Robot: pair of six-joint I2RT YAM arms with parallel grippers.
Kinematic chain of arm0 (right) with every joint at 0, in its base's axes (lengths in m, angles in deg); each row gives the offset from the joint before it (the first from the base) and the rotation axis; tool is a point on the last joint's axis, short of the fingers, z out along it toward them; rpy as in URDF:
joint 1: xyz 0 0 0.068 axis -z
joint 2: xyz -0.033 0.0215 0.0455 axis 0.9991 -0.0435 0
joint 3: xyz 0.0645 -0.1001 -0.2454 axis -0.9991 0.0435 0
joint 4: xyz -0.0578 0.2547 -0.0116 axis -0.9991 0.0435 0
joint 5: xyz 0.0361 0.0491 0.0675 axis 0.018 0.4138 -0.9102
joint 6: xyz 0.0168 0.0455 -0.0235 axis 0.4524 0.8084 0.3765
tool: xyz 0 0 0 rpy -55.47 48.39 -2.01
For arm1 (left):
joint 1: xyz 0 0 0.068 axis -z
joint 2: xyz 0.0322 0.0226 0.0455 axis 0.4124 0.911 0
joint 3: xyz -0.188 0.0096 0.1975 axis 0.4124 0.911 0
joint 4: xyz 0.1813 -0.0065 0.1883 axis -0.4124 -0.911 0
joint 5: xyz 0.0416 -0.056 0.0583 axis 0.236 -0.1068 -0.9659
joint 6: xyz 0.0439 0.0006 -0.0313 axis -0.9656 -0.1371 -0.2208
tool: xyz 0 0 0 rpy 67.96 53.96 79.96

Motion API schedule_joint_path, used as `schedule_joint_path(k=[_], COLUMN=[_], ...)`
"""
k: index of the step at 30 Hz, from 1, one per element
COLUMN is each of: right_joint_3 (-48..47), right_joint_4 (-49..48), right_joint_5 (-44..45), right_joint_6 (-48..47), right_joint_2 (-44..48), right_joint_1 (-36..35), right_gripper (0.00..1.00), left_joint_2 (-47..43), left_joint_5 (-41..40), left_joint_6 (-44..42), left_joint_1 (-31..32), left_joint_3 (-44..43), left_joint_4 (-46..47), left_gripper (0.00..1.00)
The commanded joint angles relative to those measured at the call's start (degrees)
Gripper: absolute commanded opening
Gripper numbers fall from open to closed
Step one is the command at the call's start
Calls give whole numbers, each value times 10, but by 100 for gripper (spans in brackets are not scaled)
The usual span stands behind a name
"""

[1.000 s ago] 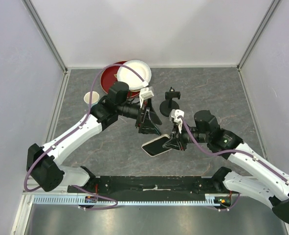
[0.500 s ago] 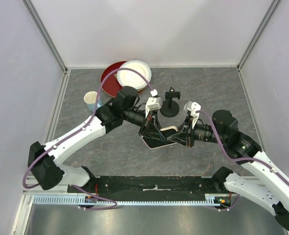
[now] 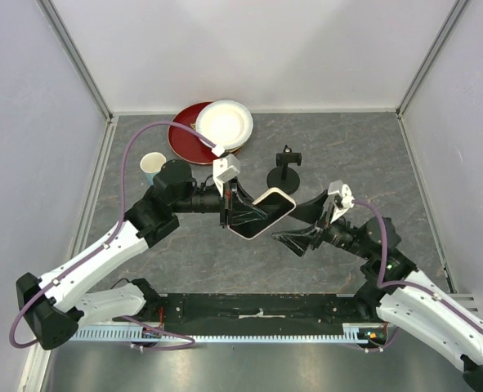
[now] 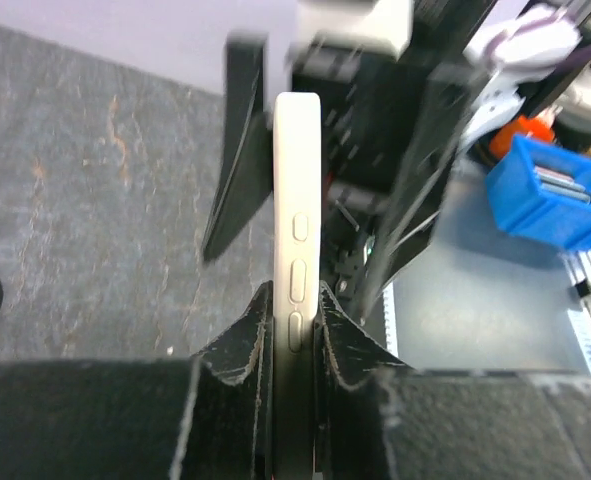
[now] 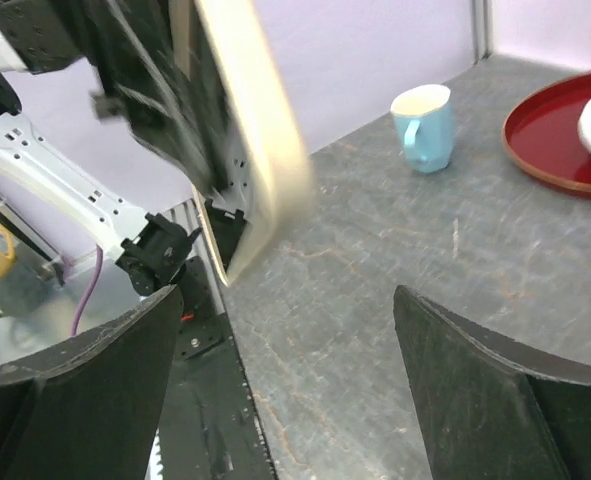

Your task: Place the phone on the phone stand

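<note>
Aloft, the phone (image 3: 263,213), edgewise in the left pincer (image 4: 293,312)

The left hand (image 4: 293,305) clamps the phone (image 4: 297,190) edge-on, cream rim and side buttons facing the camera.

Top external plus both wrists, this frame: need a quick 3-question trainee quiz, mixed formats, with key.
1. True or false: the right gripper is shut on the phone.
2. Pick one. The phone stand is: A) carrying the phone; B) upright with nothing on it; C) tipped on its side.
3. Short answer: which object beside the red plate stands closest to the left wall?

Key
1. False. Its jaws are wide open and empty; the left gripper clamps the phone.
2. B.
3. The cup.
</note>
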Motion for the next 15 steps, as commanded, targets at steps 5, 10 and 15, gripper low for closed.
schedule_joint_path(k=[5, 10, 15], right_joint_3=[144, 153, 119], right_joint_4=[-465, -537, -519], right_joint_5=[3, 10, 11], right_joint_6=[154, 123, 92], right_joint_2=[-60, -104, -150], right_joint_1=[-20, -81, -125], right_gripper=[86, 84, 81], left_joint_2=[-1, 5, -25], left_joint_5=[17, 32, 2], left_joint_6=[273, 335, 290], left_joint_1=[-2, -3, -5], left_joint_3=[64, 86, 94], left_joint_4=[330, 413, 376], left_gripper=[2, 2, 2])
